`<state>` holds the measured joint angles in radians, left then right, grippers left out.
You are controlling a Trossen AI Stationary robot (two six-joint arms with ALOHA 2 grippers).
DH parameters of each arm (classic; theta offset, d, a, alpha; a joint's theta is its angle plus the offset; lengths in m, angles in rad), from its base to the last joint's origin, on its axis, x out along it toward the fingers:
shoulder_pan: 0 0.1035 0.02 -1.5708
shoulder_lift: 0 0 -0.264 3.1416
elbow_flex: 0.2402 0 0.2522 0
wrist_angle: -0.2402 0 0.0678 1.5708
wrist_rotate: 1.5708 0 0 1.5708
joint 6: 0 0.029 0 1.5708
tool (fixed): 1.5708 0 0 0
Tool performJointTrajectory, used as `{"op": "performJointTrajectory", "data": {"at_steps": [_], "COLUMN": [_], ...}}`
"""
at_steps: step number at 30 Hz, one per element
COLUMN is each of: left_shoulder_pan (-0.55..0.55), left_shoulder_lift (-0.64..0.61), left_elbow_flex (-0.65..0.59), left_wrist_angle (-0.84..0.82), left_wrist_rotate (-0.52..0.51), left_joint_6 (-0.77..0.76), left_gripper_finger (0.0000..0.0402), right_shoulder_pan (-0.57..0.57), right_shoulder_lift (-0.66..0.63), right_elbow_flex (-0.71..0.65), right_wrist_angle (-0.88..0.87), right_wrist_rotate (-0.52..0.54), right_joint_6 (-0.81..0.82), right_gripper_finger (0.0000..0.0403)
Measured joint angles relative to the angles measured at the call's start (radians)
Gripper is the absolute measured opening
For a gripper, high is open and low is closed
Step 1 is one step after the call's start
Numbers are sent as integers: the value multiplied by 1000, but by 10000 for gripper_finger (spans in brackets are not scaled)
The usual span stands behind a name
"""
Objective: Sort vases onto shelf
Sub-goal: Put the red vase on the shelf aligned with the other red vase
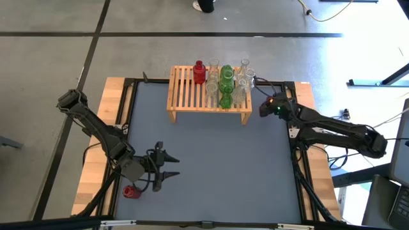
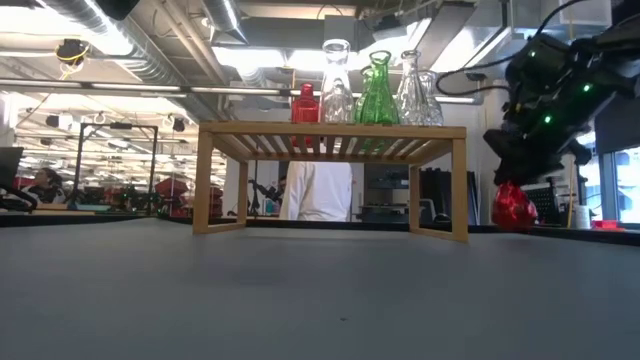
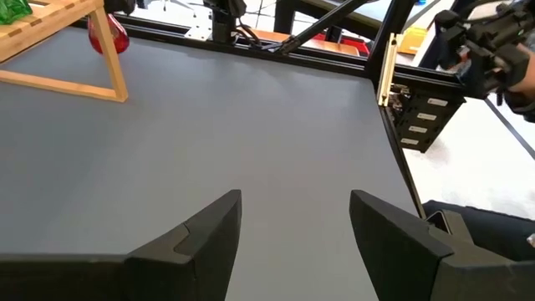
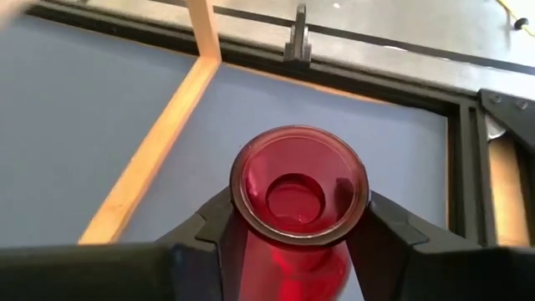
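The shelf (image 1: 209, 92) stands at the table's far middle. On its slats stand a red vase (image 1: 199, 72), a green one (image 1: 226, 83) and clear ones (image 1: 243, 80). Just right of the shelf's right legs, my right gripper (image 4: 298, 209) is shut on another red vase (image 2: 514, 207); the gripper hides this vase in the high view. A further red vase (image 1: 131, 191) lies at the near left edge. Beside it, my left gripper (image 3: 292, 226) hovers open over the bare mat. My right gripper pinches the red vase's neck (image 4: 244, 236) just under the flared rim, one finger (image 4: 201, 238) on each side. The fingers slant down from the table's right side. The vase hangs upright below them; whether its base (image 2: 514, 224) touches the table I cannot tell.
The shelf's near right leg (image 3: 113, 71) and lower rail stand close to the held vase. The black table frame (image 4: 376, 46) runs along the far edge behind it. Grey mat (image 1: 217, 166) lies open across the table's middle. A person stands beyond the shelf (image 2: 318, 190).
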<state>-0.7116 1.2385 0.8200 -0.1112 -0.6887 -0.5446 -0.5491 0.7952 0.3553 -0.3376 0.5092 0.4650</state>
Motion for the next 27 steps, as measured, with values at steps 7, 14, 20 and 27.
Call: {"op": "performJointTrajectory", "data": {"at_steps": [7, 14, 20, 27], "left_shoulder_pan": [0, 0, 0, 0], "left_shoulder_lift": [0, 0, 0, 0], "left_elbow_flex": [0, 0, 0, 0], "left_wrist_angle": [0, 0, 0, 0], "left_wrist_rotate": [16, 17, 17, 17], "left_joint_6": [1, 1, 4, 5], "left_gripper_finger": [218, 218, 218, 218], "right_shoulder_pan": [0, 0, 0, 12], "right_shoulder_lift": [-88, -164, -222, -262], "right_elbow_flex": [84, 161, 166, 166], "right_wrist_angle": [-142, -301, -311, -326], "right_wrist_rotate": [-30, -103, -223, -345], "right_joint_6": [0, 0, 7, 27], "right_gripper_finger": [159, 159, 159, 159]}}
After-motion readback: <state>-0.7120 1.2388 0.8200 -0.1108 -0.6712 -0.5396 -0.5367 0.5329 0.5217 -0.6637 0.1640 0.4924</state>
